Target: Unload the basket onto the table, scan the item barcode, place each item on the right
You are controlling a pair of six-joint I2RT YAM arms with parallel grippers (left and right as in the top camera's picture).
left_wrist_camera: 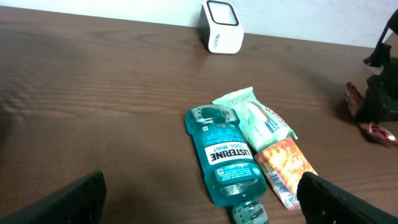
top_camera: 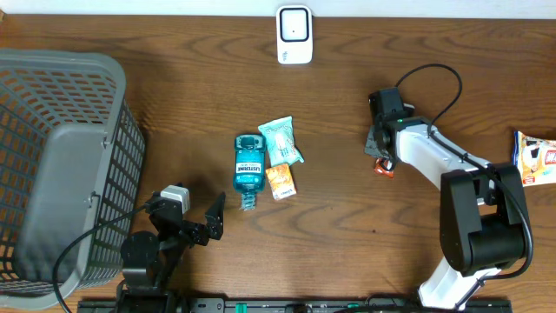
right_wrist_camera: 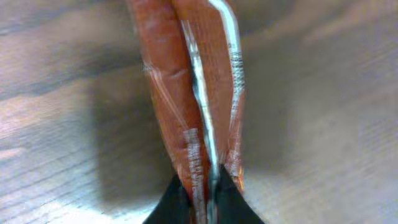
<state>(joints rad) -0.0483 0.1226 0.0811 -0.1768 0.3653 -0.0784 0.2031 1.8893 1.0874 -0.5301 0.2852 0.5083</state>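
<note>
Overhead, one scanner (top_camera: 294, 35), one basket (top_camera: 54, 57), one bottle (top_camera: 248, 165), one pinched red packet (top_camera: 383, 167)

Glossy plastic snack pkt (right_wrist_camera: 168, 93); matt wood-grain tbl (top_camera: 174, 52).

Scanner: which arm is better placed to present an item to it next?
Right. The right gripper is shut on the red packet, so it likely only has to carry it to the scanner. The left gripper is open and empty, short of the mouthwash bottle.
</note>
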